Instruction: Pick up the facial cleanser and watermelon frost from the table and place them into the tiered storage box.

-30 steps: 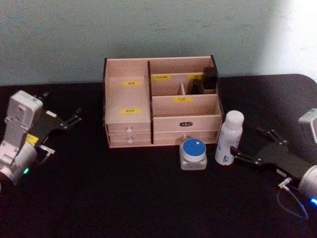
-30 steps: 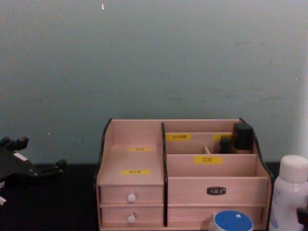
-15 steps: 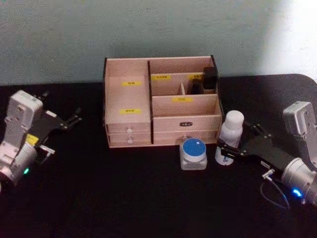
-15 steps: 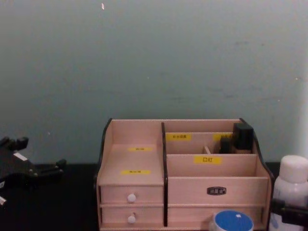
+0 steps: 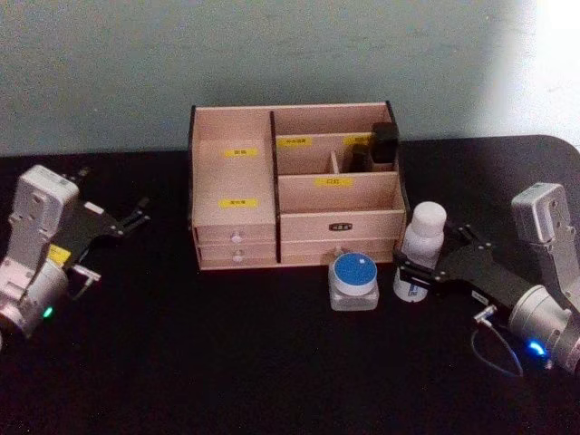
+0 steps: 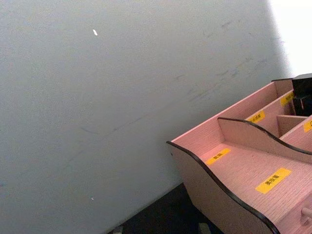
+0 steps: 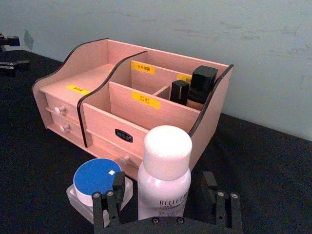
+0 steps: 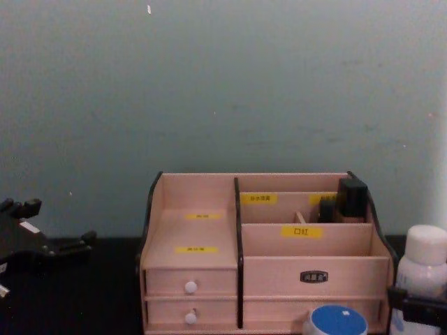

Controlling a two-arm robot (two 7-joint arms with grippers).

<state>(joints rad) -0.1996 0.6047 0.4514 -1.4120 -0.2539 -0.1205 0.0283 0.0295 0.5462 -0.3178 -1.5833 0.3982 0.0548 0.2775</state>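
Since the right end effector (image 7: pixel 163 179) has moved in from the right over the last second, its fingers now sit apart on either side of the facial cleanser (image 5: pixel 420 245), not yet clamped, so I judge closing is next. Cleanser stands upright on the tabletop (image 5: pixel 227 362), long axis vertical, cap up, just right of the watermelon frost (image 5: pixel 354 280), by the tiered storage box (image 5: pixel 236 186) front right corner. Left end effector (image 5: pixel 136 216) parked far left, fingers apart.

The right arm (image 5: pixel 542 313) reaches inward from the right, wrist low, the right gripper (image 5: pixel 418 269) spread wide. The left arm (image 5: pixel 34 258) sits parked at the left, the left gripper (image 5: pixel 140 211) spread too.
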